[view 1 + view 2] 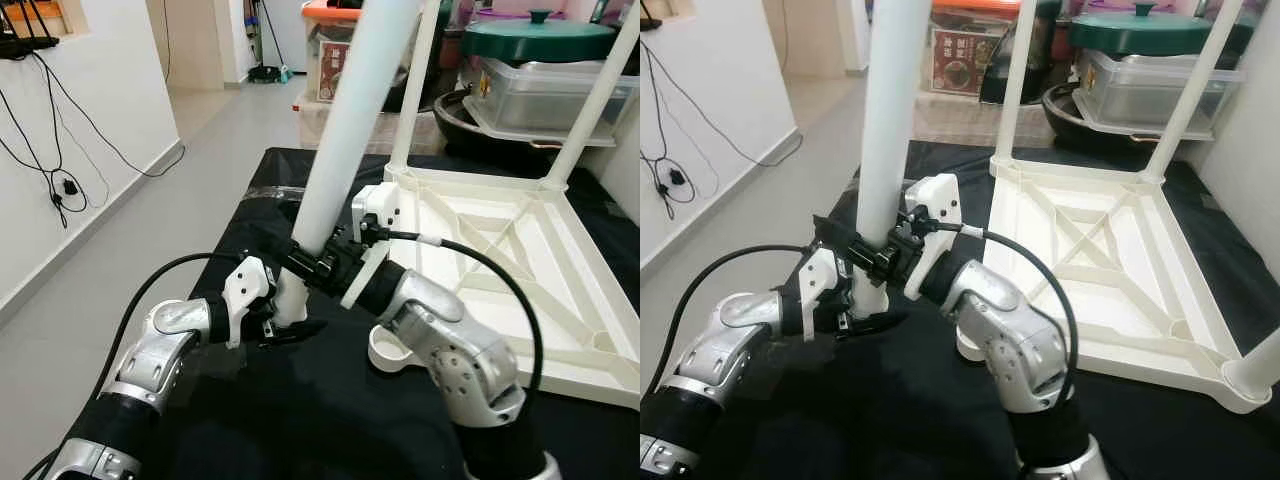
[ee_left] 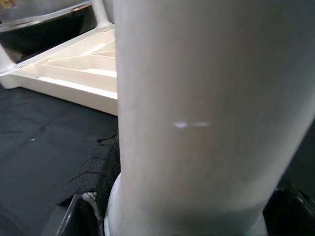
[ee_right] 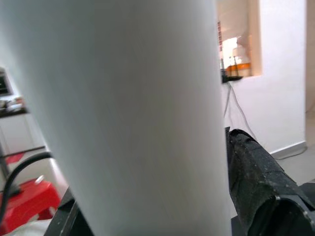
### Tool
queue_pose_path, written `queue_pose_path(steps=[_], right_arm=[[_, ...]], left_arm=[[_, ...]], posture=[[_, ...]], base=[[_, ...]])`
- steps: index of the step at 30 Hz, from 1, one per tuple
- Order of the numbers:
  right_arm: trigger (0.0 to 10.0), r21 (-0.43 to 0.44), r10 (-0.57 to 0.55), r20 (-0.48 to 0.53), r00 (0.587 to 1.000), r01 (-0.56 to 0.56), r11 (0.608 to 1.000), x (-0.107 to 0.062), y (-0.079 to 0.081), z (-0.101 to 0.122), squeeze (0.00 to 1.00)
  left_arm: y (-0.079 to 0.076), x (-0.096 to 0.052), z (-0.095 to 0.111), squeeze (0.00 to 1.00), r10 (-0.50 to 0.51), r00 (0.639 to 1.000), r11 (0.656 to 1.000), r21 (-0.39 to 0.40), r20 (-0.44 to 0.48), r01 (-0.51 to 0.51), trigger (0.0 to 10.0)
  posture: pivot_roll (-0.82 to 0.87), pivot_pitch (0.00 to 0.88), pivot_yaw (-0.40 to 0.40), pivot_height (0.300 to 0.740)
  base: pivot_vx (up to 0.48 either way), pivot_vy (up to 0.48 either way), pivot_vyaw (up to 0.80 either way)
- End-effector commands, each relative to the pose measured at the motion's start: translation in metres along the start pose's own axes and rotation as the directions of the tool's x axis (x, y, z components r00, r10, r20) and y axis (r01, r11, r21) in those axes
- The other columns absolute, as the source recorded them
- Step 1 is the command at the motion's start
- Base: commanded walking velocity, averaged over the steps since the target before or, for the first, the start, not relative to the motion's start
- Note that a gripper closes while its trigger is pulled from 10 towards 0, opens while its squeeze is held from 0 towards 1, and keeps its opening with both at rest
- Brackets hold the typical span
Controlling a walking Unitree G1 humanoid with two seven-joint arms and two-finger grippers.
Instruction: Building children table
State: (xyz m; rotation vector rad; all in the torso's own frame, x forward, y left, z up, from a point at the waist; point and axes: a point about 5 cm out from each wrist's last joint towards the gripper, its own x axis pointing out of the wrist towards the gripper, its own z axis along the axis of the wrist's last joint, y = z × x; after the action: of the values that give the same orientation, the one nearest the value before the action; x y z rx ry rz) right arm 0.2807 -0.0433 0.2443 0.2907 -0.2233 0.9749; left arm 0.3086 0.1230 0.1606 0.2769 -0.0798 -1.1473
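I have the loose white table leg (image 1: pixel 345 120) in both grippers near the middle of the head view, its top running out of the upper edge and leaning a little to the right. My right gripper (image 1: pixel 325 262) has its fingers closed round the leg a little above its foot; my left gripper (image 1: pixel 283 322) sits just below, fingers closed on the narrower bottom end. Both wrist views look straight onto the white tube, so the hold reads as firm.

The upturned white tabletop (image 1: pixel 500 260) lies on the black-covered worktop (image 1: pixel 300 420) to the right of the frame, two legs already standing in its far corners. An open round socket (image 1: pixel 385 352) shows at its near-left corner, partly behind my right forearm, near the leg's foot but apart from it.

To do this well I judge I should bring the leg upright first, then carry the foot across over the socket and press straight down, with the lower hold guiding and the upper one keeping it plumb.

Room is tight on the right: the fitted leg (image 1: pixel 415 80) stands close by, and plastic storage boxes (image 1: pixel 545 95) sit behind the tabletop. On the left the worktop edge drops to open floor (image 1: pixel 150 230), so I have more room to swing that way.
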Motion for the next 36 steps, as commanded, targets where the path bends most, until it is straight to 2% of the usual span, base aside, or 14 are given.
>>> queue_pose_path(steps=[1, 3, 4, 8, 11, 12, 14, 15, 21, 22, 24, 25, 29, 36], right_arm=[[10.0, 0.006, -0.063, 0.014, 0.998, 0.063, 0.998, 0.004, -0.005, -0.004, 0.00], [10.0, 0.012, -0.071, 0.023, 0.997, 0.071, 0.997, 0.005, -0.005, -0.003, 0.00], [4.1, 0.023, -0.079, 0.037, 0.996, 0.078, 0.997, 0.007, -0.003, -0.004, 0.00], [4.9, 0.042, -0.089, 0.038, 0.995, 0.087, 0.995, 0.007, 0.000, -0.008, 0.00], [5.0, 0.050, -0.098, 0.038, 0.994, 0.096, 0.994, 0.007, 0.001, -0.011, 0.00], [2.9, 0.052, -0.102, 0.037, 0.994, 0.100, 0.994, 0.008, 0.002, -0.015, 0.00], [2.9, 0.051, -0.105, 0.039, 0.994, 0.103, 0.993, 0.008, 0.003, -0.017, 0.00], [0.0, 0.052, -0.102, 0.041, 0.994, 0.100, 0.994, 0.009, 0.004, -0.018, 0.00], [0.0, 0.053, -0.090, 0.043, 0.995, 0.087, 0.995, 0.008, 0.005, -0.022, 0.00], [0.0, 0.053, -0.088, 0.041, 0.995, 0.086, 0.995, 0.006, 0.004, -0.022, 0.00], [0.0, 0.053, -0.087, 0.040, 0.995, 0.085, 0.995, 0.005, 0.003, -0.022, 0.00], [0.0, 0.052, -0.088, 0.038, 0.995, 0.086, 0.995, 0.004, 0.002, -0.022, 0.00], [0.0, 0.037, -0.100, 0.036, 0.994, 0.099, 0.994, -0.002, -0.004, -0.020, 0.00], [0.0, -0.011, -0.136, 0.055, 0.989, 0.137, 0.991, -0.011, -0.020, -0.009, 0.00]], left_arm=[[-0.010, 0.012, 0.008, 0.00, -0.067, 0.997, 0.997, 0.031, 0.036, 0.066, 9.6], [-0.011, 0.013, 0.008, 0.00, -0.070, 0.997, 0.997, 0.028, 0.037, 0.069, 9.6], [-0.011, 0.013, 0.007, 0.00, -0.071, 0.997, 0.997, 0.025, 0.033, 0.070, 9.5], [-0.011, 0.013, 0.007, 0.00, -0.069, 0.997, 0.997, 0.023, 0.031, 0.068, 9.3], [-0.011, 0.013, 0.007, 0.00, -0.067, 0.997, 0.998, 0.022, 0.033, 0.067, 9.2], [-0.012, 0.014, 0.008, 0.00, -0.070, 0.997, 0.997, 0.020, 0.038, 0.070, 9.1], [-0.013, 0.015, 0.009, 0.00, -0.073, 0.997, 0.997, 0.019, 0.041, 0.072, 9.1], [-0.013, 0.016, 0.009, 0.00, -0.075, 0.996, 0.997, 0.019, 0.041, 0.074, 9.0], [-0.010, 0.013, 0.010, 0.00, -0.070, 0.997, 0.997, 0.041, 0.028, 0.069, 9.2], [-0.008, 0.011, 0.010, 0.00, -0.060, 0.998, 0.997, 0.049, 0.023, 0.059, 10.0], [-0.007, 0.010, 0.010, 0.00, -0.053, 0.998, 0.997, 0.055, 0.021, 0.052, 10.0], [-0.004, 0.008, 0.009, 1.00, -0.032, 0.999, 0.998, 0.063, 0.015, 0.031, 10.0], [0.006, -0.001, 0.008, 1.00, 0.026, 1.000, 0.998, 0.051, 0.001, -0.026, 10.0], [0.014, -0.015, 0.018, 1.00, 0.105, 0.993, 0.994, 0.027, 0.055, -0.106, 10.0]], posture=[[0.09, 0.000, -0.037, 0.740], [0.09, 0.000, -0.037, 0.740], [0.09, 0.000, -0.035, 0.740], [0.09, 0.000, -0.036, 0.740], [0.09, 0.000, -0.036, 0.740], [0.09, 0.000, -0.035, 0.740], [0.09, 0.000, -0.035, 0.740], [0.09, 0.000, -0.033, 0.740], [0.09, 0.000, -0.033, 0.740], [0.09, 0.000, -0.034, 0.740], [0.09, 0.000, -0.034, 0.740], [0.09, 0.000, -0.034, 0.740], [0.10, 0.000, -0.034, 0.740], [0.11, 0.000, -0.037, 0.740]], base=[[0.000, 0.000, 0.00], [0.000, 0.000, 0.00], [0.000, 0.000, 0.00], [0.000, 0.000, 0.00], [0.000, 0.000, 0.00], [0.000, 0.000, 0.00], [0.000, 0.000, 0.00], [0.000, 0.000, 0.00], [0.000, 0.000, 0.00], [0.000, 0.000, 0.00], [0.000, 0.000, 0.00], [0.000, 0.000, 0.00], [0.000, 0.000, 0.00], [0.000, 0.000, 0.00]])
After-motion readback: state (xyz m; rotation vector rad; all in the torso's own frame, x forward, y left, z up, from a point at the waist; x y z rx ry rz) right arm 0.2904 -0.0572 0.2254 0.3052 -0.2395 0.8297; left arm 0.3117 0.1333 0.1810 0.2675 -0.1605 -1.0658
